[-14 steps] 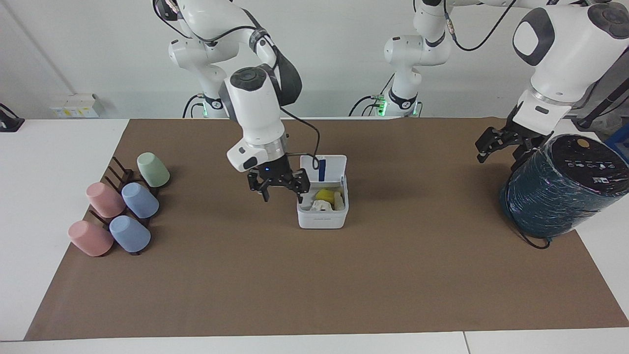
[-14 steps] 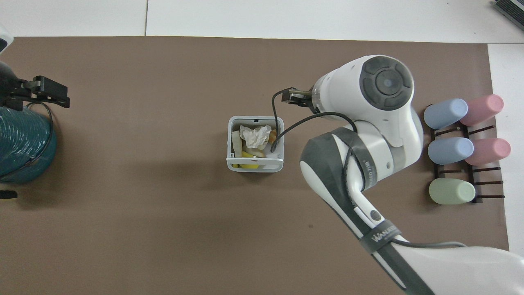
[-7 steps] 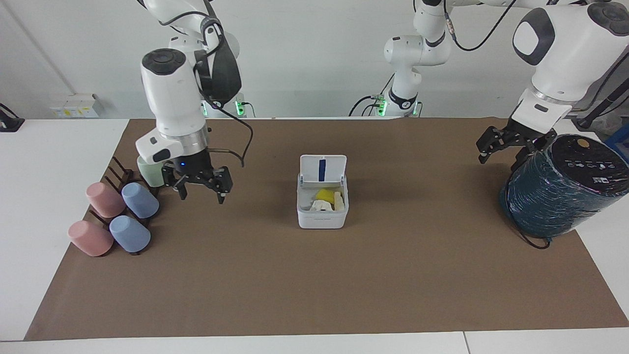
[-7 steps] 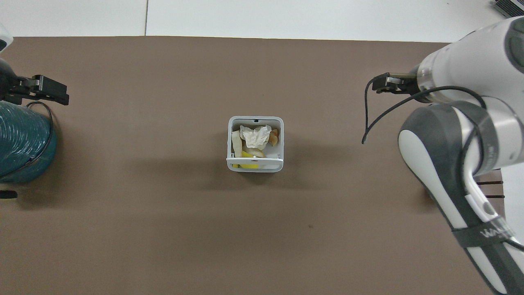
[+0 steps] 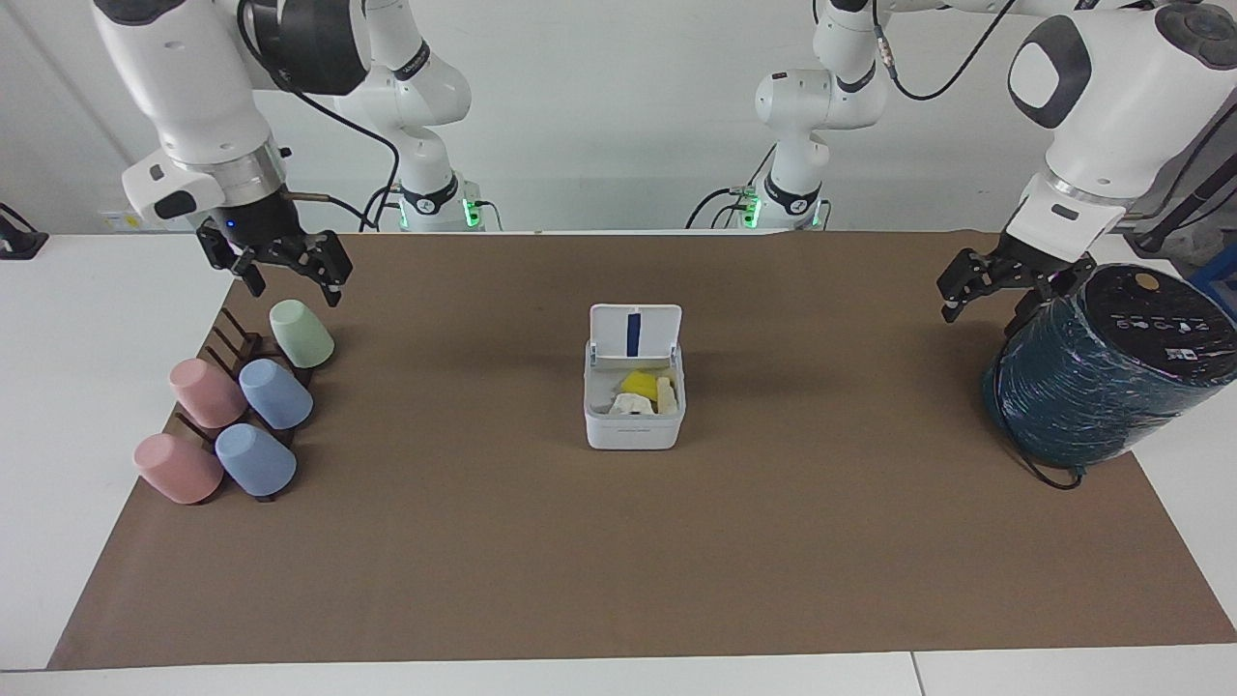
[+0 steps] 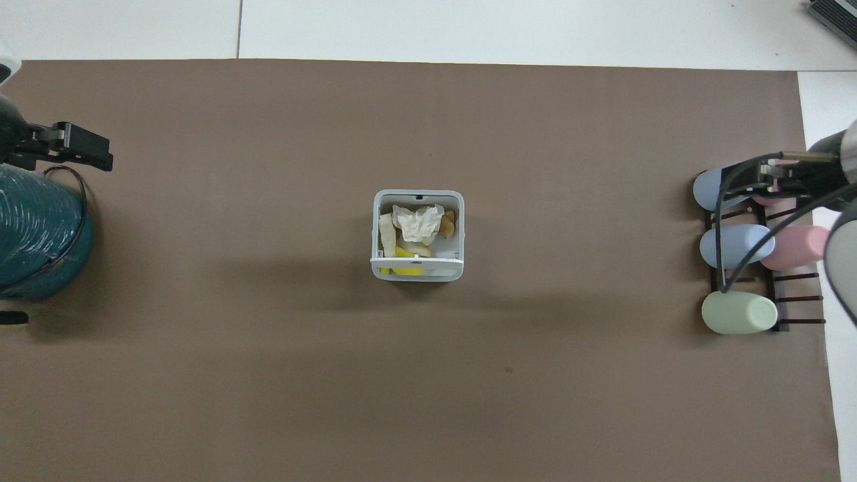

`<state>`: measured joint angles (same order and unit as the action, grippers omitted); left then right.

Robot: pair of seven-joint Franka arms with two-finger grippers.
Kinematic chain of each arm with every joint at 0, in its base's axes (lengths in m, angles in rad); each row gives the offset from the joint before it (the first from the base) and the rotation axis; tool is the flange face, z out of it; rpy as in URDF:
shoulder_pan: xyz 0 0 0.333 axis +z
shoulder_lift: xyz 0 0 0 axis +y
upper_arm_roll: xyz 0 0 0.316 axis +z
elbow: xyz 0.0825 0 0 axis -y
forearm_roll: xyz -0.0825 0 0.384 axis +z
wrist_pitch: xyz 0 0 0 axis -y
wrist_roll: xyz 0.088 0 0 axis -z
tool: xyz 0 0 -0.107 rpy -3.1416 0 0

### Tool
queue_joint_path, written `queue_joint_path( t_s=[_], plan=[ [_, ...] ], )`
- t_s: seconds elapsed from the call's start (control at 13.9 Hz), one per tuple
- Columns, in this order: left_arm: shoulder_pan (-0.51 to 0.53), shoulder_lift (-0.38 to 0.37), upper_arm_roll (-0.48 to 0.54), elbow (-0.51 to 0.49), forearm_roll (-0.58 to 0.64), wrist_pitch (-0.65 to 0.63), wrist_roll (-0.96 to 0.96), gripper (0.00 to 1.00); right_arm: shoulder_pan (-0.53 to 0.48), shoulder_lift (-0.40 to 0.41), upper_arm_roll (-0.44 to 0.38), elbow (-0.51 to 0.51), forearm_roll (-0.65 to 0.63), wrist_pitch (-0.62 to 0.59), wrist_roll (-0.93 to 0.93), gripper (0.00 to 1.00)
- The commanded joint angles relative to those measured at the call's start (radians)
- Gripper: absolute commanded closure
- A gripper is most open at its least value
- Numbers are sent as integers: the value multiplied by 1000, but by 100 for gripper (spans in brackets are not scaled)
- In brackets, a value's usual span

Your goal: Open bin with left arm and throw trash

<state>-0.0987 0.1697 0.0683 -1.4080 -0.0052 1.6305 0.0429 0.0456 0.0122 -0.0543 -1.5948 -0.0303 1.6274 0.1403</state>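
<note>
The white bin [image 5: 633, 430] stands in the middle of the brown mat with its lid [image 5: 635, 333] hinged up, blue stripe showing. Inside lie a crumpled white paper wad [image 6: 416, 223], a tan slice [image 6: 447, 224], another pale scrap [image 6: 387, 234] and a yellow piece [image 5: 638, 383]. My left gripper [image 5: 984, 309] is open and empty, up beside the dark-teal cylinder [image 5: 1102, 377]; it also shows in the overhead view [image 6: 84, 148]. My right gripper [image 5: 293, 288], with the blue wrist light, is open and empty, raised over the cup rack; in the overhead view [image 6: 770, 177] it covers the cups.
Pastel cups, a green one [image 5: 301, 333], two blue and two pink, lie on a dark rack [image 5: 232, 338] at the right arm's end. The teal cylinder [image 6: 37, 234] with a black cable stands at the left arm's end. The brown mat [image 5: 618, 561] covers the table.
My right arm has swung away from the bin toward its own end of the table and risen, its gripper now over the cup rack. The left arm and the bin have not moved.
</note>
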Motion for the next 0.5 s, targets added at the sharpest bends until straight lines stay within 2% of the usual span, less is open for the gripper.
queue_joint_path(
  t_s=[0.0, 0.22, 0.43],
  plan=[
    [7, -26, -8, -34, 19, 19, 14, 0, 11, -12, -38, 7, 30, -58, -79, 0],
    [7, -26, -8, -35, 19, 20, 15, 0, 36, -35, -42, -37, 32, -32, -85, 0],
    [7, -26, -8, -35, 19, 19, 15, 0, 37, -37, -39, -36, 29, -30, -87, 0]
  ],
)
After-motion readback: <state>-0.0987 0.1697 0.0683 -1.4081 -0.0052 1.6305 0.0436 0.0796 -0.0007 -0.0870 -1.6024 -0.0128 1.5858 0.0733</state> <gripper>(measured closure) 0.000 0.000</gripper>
